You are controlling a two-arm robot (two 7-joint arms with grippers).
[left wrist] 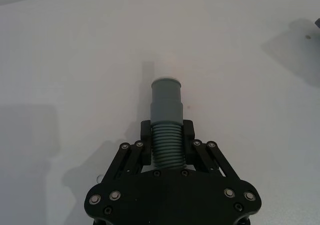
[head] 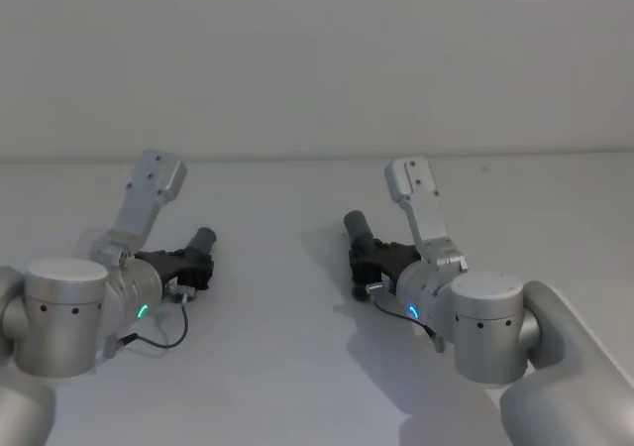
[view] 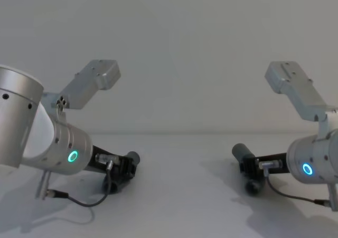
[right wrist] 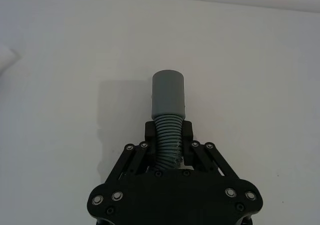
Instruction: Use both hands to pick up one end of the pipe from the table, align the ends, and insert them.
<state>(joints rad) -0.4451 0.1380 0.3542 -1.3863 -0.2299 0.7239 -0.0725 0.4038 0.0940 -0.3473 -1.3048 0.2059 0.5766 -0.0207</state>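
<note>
Jaws closed tight on ribbed hose: the left gripper (left wrist: 167,133) clamps the left piece (left wrist: 166,102) across its corrugated section, the smooth collar standing out beyond the fingertips and finishing in a pale-rimmed end (left wrist: 167,80). The right gripper (right wrist: 168,133) holds the right piece (right wrist: 168,95) the same way, its plain grey socket end (right wrist: 168,75) projecting forward of the jaws.

Both grippers sit low over the white table (head: 277,367), the left toward its left side, the right just right of centre, with a bare stretch between them. Whether either piece has cleared the surface cannot be told.

Each piece's long axis runs out from its jaws toward the table's far edge and leans slightly inward, so the two open ends angle toward one another without facing. Neither arm is clearly nearer the midline. Mating them looks to require swinging both wrists inward until the axes share one line, then closing the gap.
</note>
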